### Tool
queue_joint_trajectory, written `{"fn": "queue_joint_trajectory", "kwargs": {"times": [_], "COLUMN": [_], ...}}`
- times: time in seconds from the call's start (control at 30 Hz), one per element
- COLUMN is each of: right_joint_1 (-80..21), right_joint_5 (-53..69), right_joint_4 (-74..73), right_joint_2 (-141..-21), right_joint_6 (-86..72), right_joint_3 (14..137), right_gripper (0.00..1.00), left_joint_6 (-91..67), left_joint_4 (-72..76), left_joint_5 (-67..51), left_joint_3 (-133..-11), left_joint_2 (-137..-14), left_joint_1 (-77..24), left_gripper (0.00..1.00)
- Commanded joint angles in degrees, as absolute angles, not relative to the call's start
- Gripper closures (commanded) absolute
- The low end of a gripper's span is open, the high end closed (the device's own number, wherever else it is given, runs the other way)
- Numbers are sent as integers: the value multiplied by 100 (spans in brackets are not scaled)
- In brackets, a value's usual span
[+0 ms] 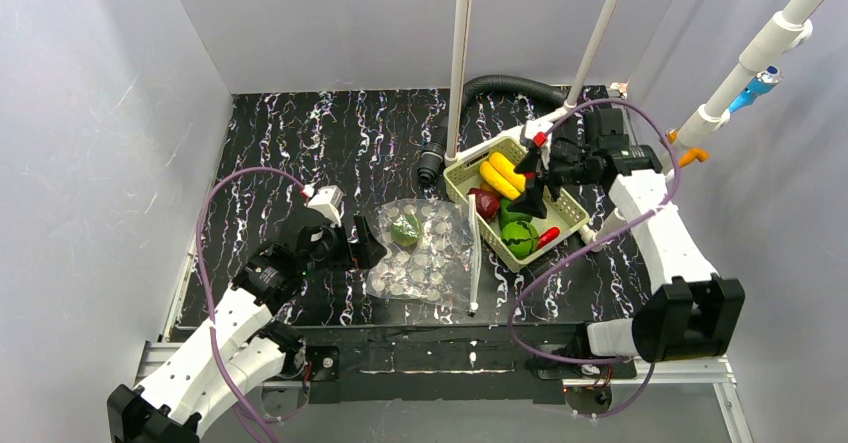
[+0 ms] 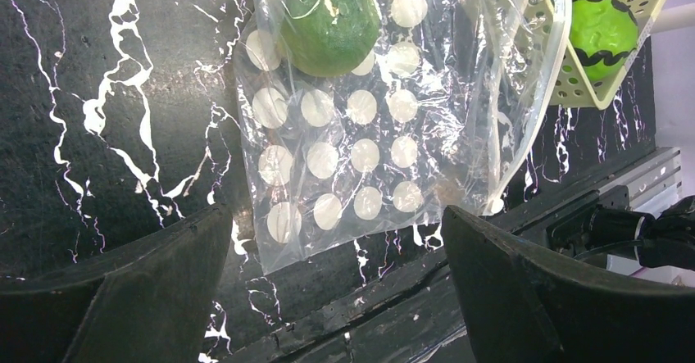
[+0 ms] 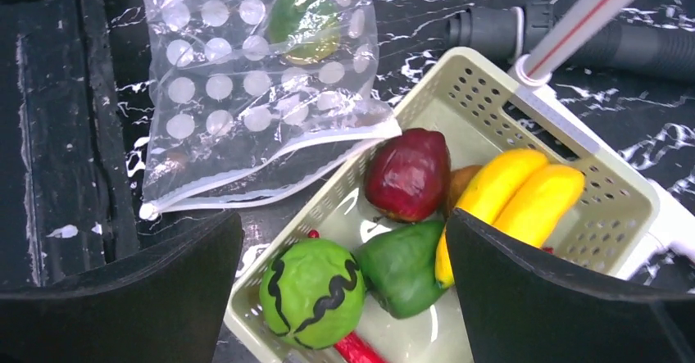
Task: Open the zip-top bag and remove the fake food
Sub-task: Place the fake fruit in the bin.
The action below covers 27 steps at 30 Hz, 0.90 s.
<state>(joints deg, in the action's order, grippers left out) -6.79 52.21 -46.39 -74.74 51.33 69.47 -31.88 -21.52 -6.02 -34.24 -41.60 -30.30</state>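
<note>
The zip-top bag [image 1: 428, 255] lies flat on the black marbled table, with one green round fruit [image 1: 405, 228] inside near its far left corner. Its white zip strip [image 1: 473, 253] faces the basket. My left gripper [image 1: 366, 243] is open and empty at the bag's left edge. The left wrist view shows the bag [image 2: 369, 133] and the fruit [image 2: 328, 19] beyond the spread fingers. My right gripper [image 3: 344, 232] is open and empty above the pale green basket [image 3: 459, 76], which holds bananas [image 3: 508, 191], a dark red fruit [image 3: 407, 174], a green striped ball [image 3: 314, 292], a green pepper [image 3: 402, 265] and a red chili [image 3: 356, 351].
A black ribbed hose [image 1: 500, 88] curves behind the basket [image 1: 575, 213]. Two white poles [image 1: 462, 53] rise from the table near the basket's far side. Grey walls close in left, back and right. The table's front edge [image 1: 430, 338] runs just below the bag.
</note>
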Motion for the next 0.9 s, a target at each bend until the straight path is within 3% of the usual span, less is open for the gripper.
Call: {"fn": "queue_joint_trajectory", "kwargs": {"times": [0.0, 0.17, 0.37, 0.5, 0.87], "right_joint_1": [-975, -1205, -1252, -1531, -2011], "right_joint_5": [5523, 4966, 5151, 4783, 4420], "right_joint_4": [-5031, -3173, -4245, -3153, -2230], "right_joint_2": [-7761, -7089, -7964, -7480, -7262], "right_joint_6": [5185, 4362, 4461, 4510, 5822], "right_joint_3": [6985, 5919, 6553, 5718, 4665], "right_gripper": [2, 2, 2, 2, 3], "left_joint_6": [-3077, -3047, -3158, -3232, -3914], "left_joint_4": [-2202, -2161, -1869, -1709, -309], "left_joint_5": [-626, -741, -981, -1148, -2081], "left_joint_3": [-3574, -3567, -3471, -3458, -3232], "left_joint_2": [-4029, -4102, -4293, -4416, -5118], "left_joint_1": [-2956, -2903, -2810, -2727, -2211], "left_gripper": [0, 1, 0, 1, 1]}}
